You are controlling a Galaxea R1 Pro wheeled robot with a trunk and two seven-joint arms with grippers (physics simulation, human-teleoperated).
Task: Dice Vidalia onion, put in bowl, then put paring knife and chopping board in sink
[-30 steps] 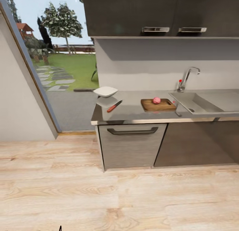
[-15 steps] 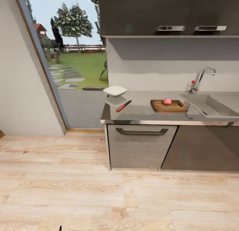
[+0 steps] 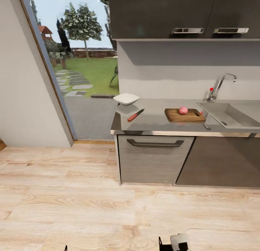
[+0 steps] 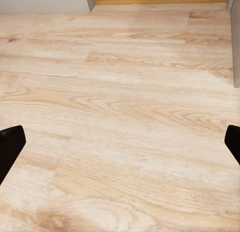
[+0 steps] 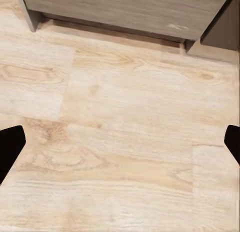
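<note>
The pinkish-red Vidalia onion (image 3: 183,110) sits on the brown chopping board (image 3: 185,116), which lies on the grey countertop (image 3: 155,124) just left of the sink (image 3: 231,115). The red-handled paring knife (image 3: 135,115) lies on the countertop between the board and the white bowl (image 3: 126,98) at the counter's left end. My left gripper (image 4: 120,147) is open over the wooden floor, nothing between its fingers. My right gripper (image 5: 120,147) is open too, above the floor near the cabinet base. Both hang far below and in front of the counter.
A chrome tap (image 3: 219,86) with a red knob stands behind the sink. Dark cabinets with a bar handle (image 3: 155,143) lie under the counter, and wall cabinets (image 3: 180,13) hang above. A glass door to the garden (image 3: 83,74) is at the left. Part of my right arm (image 3: 175,243) shows at the bottom edge.
The camera has shifted, so the whole kitchen scene slid slightly right. Part of my right arm has come into the head view's bottom edge. Objects on the counter have not moved.
</note>
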